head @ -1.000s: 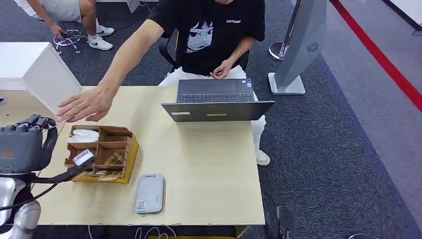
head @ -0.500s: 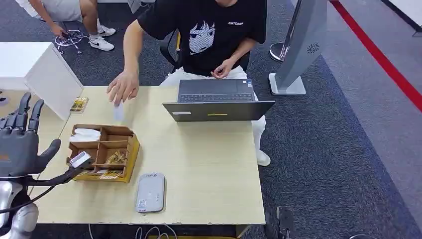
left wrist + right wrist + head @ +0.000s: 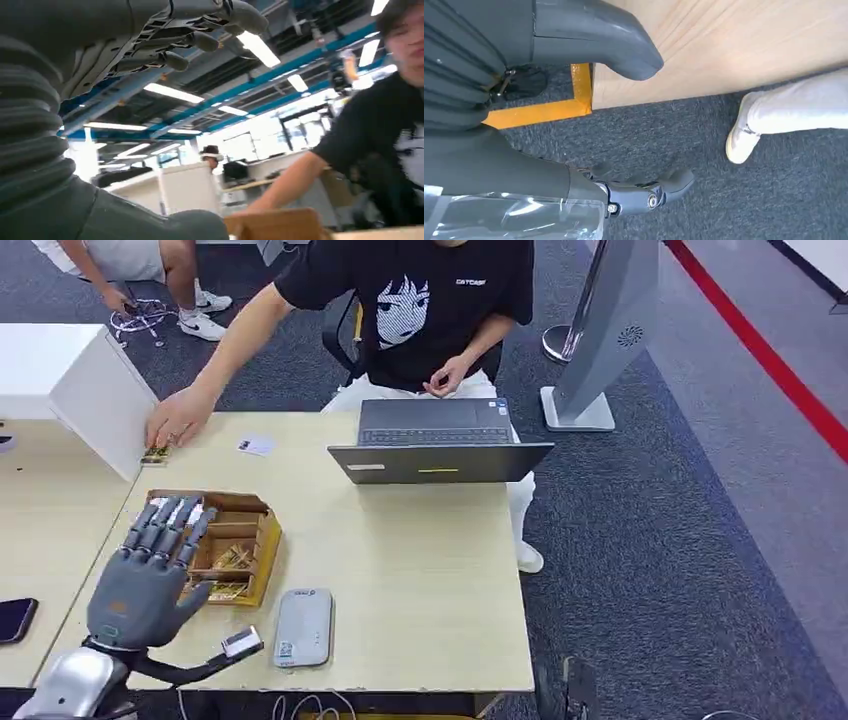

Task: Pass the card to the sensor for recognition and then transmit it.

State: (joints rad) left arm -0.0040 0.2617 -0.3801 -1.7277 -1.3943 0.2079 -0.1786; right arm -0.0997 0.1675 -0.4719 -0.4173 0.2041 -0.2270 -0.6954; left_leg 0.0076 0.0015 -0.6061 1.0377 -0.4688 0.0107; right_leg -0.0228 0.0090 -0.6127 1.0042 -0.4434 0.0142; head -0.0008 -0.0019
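A small white card [image 3: 256, 445] lies flat on the wooden table [image 3: 420, 570], left of the laptop. The grey sensor pad [image 3: 302, 627] lies near the table's front edge. My left hand [image 3: 150, 575] hovers with fingers spread over the near-left part of the cardboard organizer box [image 3: 240, 540], holding nothing. In the left wrist view its fingers [image 3: 175, 30] are stretched out and its thumb [image 3: 165, 225] stands apart. My right hand [image 3: 499, 165] hangs below the table's edge with nothing in it, thumb [image 3: 599, 45] apart from the dark fingers [image 3: 649, 192].
A person sits behind the open laptop [image 3: 438, 440]; their hand [image 3: 178, 423] rests on a yellowish card [image 3: 155, 453] beside a white box [image 3: 85, 380]. A dark phone [image 3: 15, 618] lies on the left table. A grey stand [image 3: 600, 340] rises at the back right.
My left hand came down from the far left to above the organizer box. The person put the white card down on the table and reached over to the yellowish card.
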